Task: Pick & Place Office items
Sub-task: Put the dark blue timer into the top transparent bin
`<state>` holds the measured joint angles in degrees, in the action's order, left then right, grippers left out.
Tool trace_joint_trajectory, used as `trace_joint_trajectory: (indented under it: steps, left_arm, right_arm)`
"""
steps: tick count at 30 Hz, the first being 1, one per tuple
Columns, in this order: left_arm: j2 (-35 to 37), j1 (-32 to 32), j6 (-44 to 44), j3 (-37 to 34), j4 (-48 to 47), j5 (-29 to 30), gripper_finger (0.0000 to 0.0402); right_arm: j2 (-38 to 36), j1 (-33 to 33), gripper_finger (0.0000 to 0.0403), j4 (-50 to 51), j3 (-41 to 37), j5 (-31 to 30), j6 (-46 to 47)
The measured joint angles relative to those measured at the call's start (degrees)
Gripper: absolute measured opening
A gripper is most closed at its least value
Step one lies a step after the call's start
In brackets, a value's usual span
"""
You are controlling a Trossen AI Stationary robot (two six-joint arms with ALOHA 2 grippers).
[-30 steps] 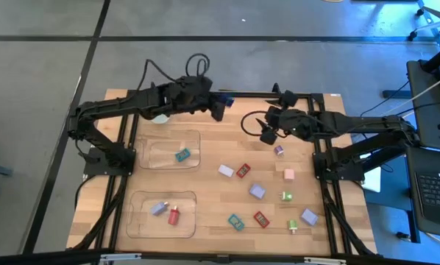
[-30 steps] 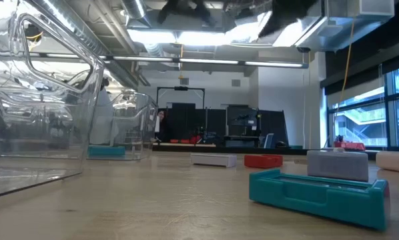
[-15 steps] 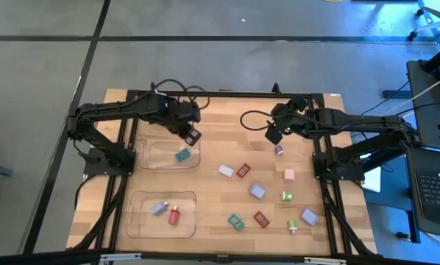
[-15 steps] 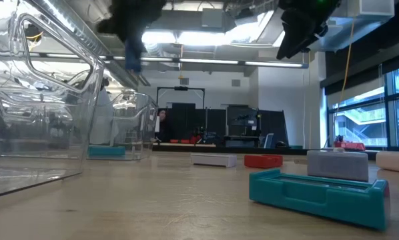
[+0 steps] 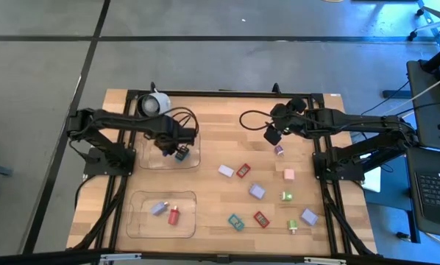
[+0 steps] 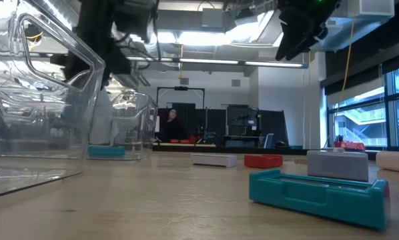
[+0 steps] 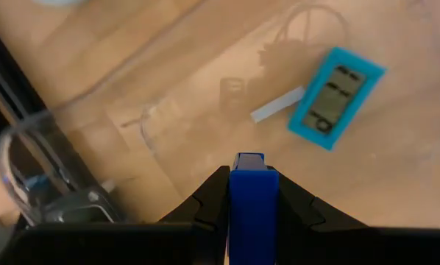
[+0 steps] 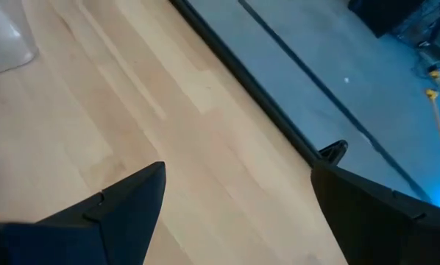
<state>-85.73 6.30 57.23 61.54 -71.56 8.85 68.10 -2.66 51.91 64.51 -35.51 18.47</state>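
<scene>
My left gripper (image 5: 179,151) hovers over the far clear tray (image 5: 155,156), shut on a small dark-blue block (image 7: 248,193). A teal-blue piece (image 7: 336,96) lies flat on that tray's floor, below the gripper. My right gripper (image 5: 273,135) is open and empty above the table's far right part, just beyond a lavender piece (image 5: 279,150). Several more pieces lie loose on the wood: red (image 5: 243,171), pink (image 5: 288,174), green (image 5: 286,196), teal (image 5: 236,221). The near tray (image 5: 140,221) holds a lavender piece (image 5: 159,209) and a red one (image 5: 173,216). My left gripper pinches the dark-blue block between its two fingers (image 7: 209,199), coming from above and pointing down. The block's free end (image 7: 248,163) sticks out past the fingertips. It is lifted clear of the tray floor.
A white round cup-like object (image 5: 155,104) stands at the far left edge, beyond the far tray. Black frame rails (image 5: 327,184) run along both sides of the table. Bare wood lies between the two trays and the scattered pieces.
My left gripper has swung from the table's far middle toward the left and near side and come down over the far tray, still carrying the blue block. The white cup-like object, earlier covered by the left arm, now shows.
</scene>
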Motion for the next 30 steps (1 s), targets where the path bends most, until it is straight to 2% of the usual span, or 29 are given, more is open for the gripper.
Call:
trace_joint_trajectory:
  steps: [4, 12, 26, 30]
  left_arm:
    - [0.0, -0.9, 2.5, -3.1, 1.4, 0.3, 0.0063]
    - [0.0, -1.8, 5.6, -6.6, 4.1, 3.5, 0.0063]
    - [0.0, -2.1, 7.2, -6.8, 4.8, 7.5, 0.0064]
    - [0.0, -2.1, 7.0, -6.8, 8.2, 7.7, 0.0064]
  right_arm:
    - [0.0, 0.0, 0.0343, 0.0, 0.0, 2.0, 0.7]
    - [0.0, 0.0, 0.0343, 0.0, 0.0, 2.1, 2.3]
    - [0.0, 0.0, 0.0343, 0.0, 0.0, 3.5, 3.6]
    - [0.0, 0.0, 0.0343, 0.0, 0.0, 3.5, 3.6]
